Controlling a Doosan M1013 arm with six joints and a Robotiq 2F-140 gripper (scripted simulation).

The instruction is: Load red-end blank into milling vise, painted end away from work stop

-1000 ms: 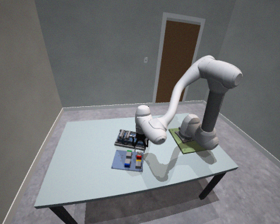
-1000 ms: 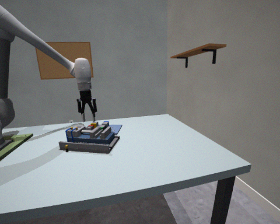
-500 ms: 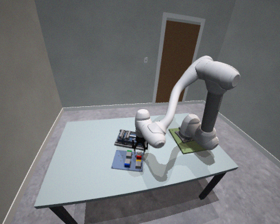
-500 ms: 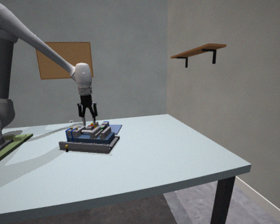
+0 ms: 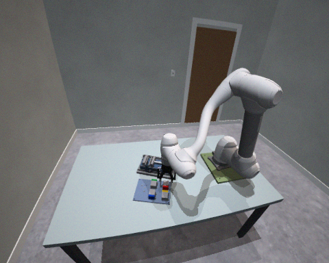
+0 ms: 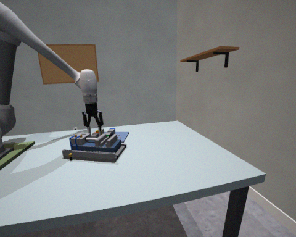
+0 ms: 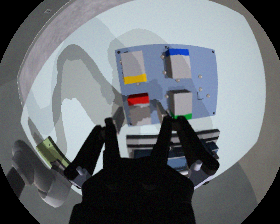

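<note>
The blank with the red end [image 5: 165,185] [image 7: 141,108] lies flat on the blue infeed plate [image 5: 141,194] [image 7: 205,72], on the side nearest the vise, with its red end pointing away from the vise. My gripper [image 5: 166,177] [image 6: 94,129] [image 7: 140,110] is open and empty. It hangs low over the grey end of this blank, with one finger to each side. The milling vise [image 5: 149,163] [image 6: 96,142] [image 7: 141,143] stands on its raised grey plate right next to the infeed plate, and its jaws hold nothing that I can see.
Three other blanks lie on the infeed plate: a yellow-ended one [image 5: 164,194] [image 7: 132,68], a green-ended one [image 5: 153,183] [image 7: 181,104] and a blue-ended one [image 5: 151,194] [image 7: 177,63]. The arm's base stands on a green plate [image 5: 225,175] [image 6: 9,153] to one side.
</note>
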